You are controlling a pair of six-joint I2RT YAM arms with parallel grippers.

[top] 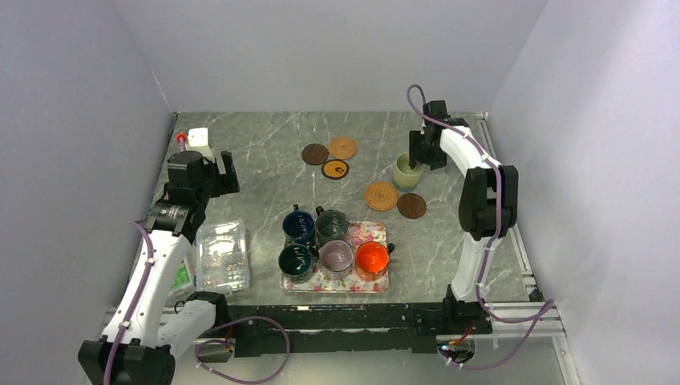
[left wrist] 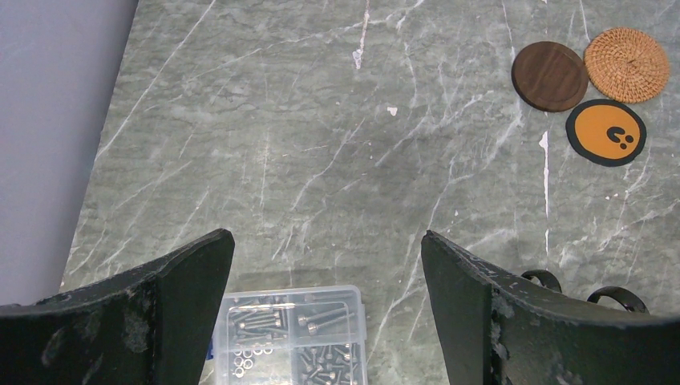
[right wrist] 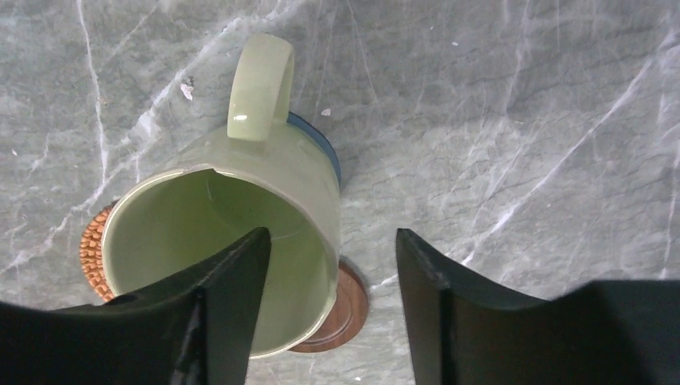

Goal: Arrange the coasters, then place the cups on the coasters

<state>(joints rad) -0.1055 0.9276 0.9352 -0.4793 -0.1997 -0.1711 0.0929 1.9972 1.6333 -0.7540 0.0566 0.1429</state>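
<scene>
On the grey marbled bench [top: 265,160], I am seeing the right fingers [right wrist: 216,321] parted, straddling the wall of the pale green cup [right wrist: 265,164], and the left fingers [left wrist: 160,321] hanging spread wide.

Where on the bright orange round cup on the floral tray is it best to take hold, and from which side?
Probably take the bright orange round cup by its rim wall from above, one finger inside, one outside, at its near edge. It stands upright, mouth open, and the mauve cup crowds its left side.
</scene>
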